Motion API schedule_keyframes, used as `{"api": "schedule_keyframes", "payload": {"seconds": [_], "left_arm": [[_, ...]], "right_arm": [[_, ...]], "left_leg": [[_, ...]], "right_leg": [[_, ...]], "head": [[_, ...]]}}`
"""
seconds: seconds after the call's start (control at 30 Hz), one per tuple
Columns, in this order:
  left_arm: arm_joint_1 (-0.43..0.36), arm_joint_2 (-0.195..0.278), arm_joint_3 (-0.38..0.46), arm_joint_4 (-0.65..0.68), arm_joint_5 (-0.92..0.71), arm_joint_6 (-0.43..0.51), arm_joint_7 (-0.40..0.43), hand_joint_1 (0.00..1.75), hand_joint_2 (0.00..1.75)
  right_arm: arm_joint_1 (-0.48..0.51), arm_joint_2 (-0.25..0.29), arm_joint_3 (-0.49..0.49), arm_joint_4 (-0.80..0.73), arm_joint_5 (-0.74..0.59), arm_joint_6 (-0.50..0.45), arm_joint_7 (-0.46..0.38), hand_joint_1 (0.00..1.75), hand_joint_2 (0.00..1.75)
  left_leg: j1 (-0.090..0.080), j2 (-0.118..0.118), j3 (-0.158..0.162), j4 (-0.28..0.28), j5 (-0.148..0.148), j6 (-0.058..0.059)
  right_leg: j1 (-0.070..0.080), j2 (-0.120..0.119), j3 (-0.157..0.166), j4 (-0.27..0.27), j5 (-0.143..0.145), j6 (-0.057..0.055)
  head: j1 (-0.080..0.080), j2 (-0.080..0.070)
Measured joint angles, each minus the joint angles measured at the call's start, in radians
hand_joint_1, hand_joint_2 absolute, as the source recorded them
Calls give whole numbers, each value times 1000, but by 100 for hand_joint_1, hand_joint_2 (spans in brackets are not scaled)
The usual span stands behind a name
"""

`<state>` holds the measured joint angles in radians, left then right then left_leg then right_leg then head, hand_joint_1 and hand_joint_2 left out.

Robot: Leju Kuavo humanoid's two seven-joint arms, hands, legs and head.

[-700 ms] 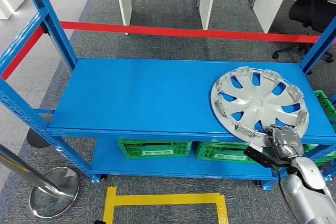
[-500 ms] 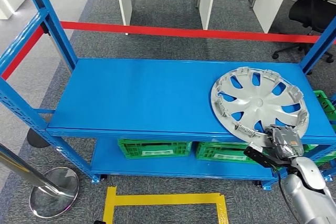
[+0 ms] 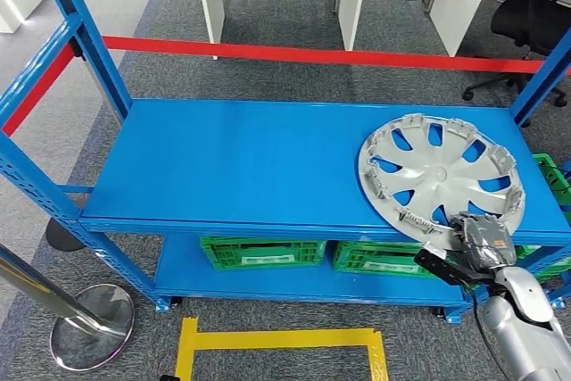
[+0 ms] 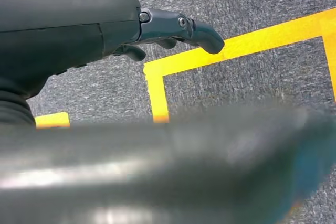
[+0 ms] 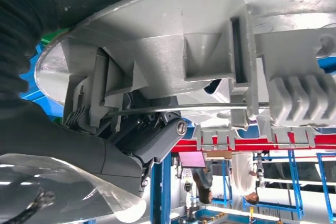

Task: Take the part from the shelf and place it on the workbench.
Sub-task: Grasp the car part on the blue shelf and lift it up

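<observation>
Head view showed a silver hubcap lying flat on the top board of a blue shelf, at the board's right end and reaching the front edge. The right hand sat at the hubcap's near rim, with its silver forearm coming up from the lower right corner. Green crates stood on the lower board, a red barrier belt ran above the carpet behind the shelf, and yellow floor tape marked a box in front of it. A chrome post base rested on the floor at the lower left. Left wrist view looked down at grey carpet and yellow tape, with the left hand hanging above them, fingers stretched out and holding nothing. Right wrist view was close above the hubcap's ribbed rim, where the right hand's dark fingers were hooked over the rim, grasping it.
</observation>
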<state>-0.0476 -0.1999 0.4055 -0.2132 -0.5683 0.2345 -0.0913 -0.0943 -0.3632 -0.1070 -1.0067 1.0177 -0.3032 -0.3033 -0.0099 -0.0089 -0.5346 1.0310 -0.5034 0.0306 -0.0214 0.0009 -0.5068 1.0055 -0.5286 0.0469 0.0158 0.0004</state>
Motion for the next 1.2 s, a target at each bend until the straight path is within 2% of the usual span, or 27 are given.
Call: {"api": "schedule_keyframes", "payload": {"seconds": [0.03, 0.1, 0.2, 0.27, 0.4, 0.57, 0.67, 0.83, 1.2], "left_arm": [[0, 0, 0, 0, 0, 6, -11, 0, 175], [1, -5, 1, 0, 3, 45, -96, 0, 175], [4, -17, 5, 0, 4, 121, -258, 0, 175], [4, -24, 8, 0, 4, 137, -289, 0, 175], [2, -30, 11, 0, 4, 142, -298, 0, 175], [1, -32, 11, 0, -10, 160, -337, 0, 175], [1, -33, 12, 0, -17, 159, -357, 0, 175], [1, -33, 19, 0, -11, 138, -374, 0, 175], [1, -32, 31, 0, -6, 131, -376, 0, 175]], "right_arm": [[2, 1, 0, -1, 13, -12, -12, 175, 175], [55, 43, -26, -73, 118, -92, -67, 175, 175], [238, 170, -76, -408, 456, -310, -108, 175, 175], [327, 233, -75, -592, 574, -371, -95, 175, 175], [395, 280, -88, -784, 558, -372, -76, 175, 175], [435, 303, -97, -896, 553, -372, -70, 175, 175], [446, 306, -121, -954, 552, -372, -110, 175, 175], [447, 317, -160, -1036, 552, -372, -181, 175, 175], [447, 326, -180, -1101, 552, -371, -194, 175, 175]], "left_leg": [[0, 0, 0, 0, 0, 0], [0, -4, -1, 0, 1, 1], [0, -12, -7, 1, 2, 2], [0, -11, -9, 0, 2, 2], [1, -9, -11, -2, 2, 1], [0, -8, -13, -2, 2, 1], [-1, -7, -13, -2, 1, 1], [-2, -7, -12, -2, 1, 1], [-1, -7, -13, -2, 1, 1]], "right_leg": [[0, 0, 0, 0, 0, 0], [0, -5, 1, 0, -1, 1], [1, -13, 7, 1, -2, 1], [0, -12, 6, 1, -3, 1], [1, -9, 3, 2, -5, 0], [0, -9, 1, 1, -5, 0], [-1, -8, 1, 1, -4, 0], [-2, -7, 1, 1, -4, 1], [-1, -7, 1, 1, -4, 1]], "head": [[0, 0], [2, 0], [6, 0], [4, 0], [6, 0], [6, 0], [6, 0], [6, 0], [6, 0]]}}
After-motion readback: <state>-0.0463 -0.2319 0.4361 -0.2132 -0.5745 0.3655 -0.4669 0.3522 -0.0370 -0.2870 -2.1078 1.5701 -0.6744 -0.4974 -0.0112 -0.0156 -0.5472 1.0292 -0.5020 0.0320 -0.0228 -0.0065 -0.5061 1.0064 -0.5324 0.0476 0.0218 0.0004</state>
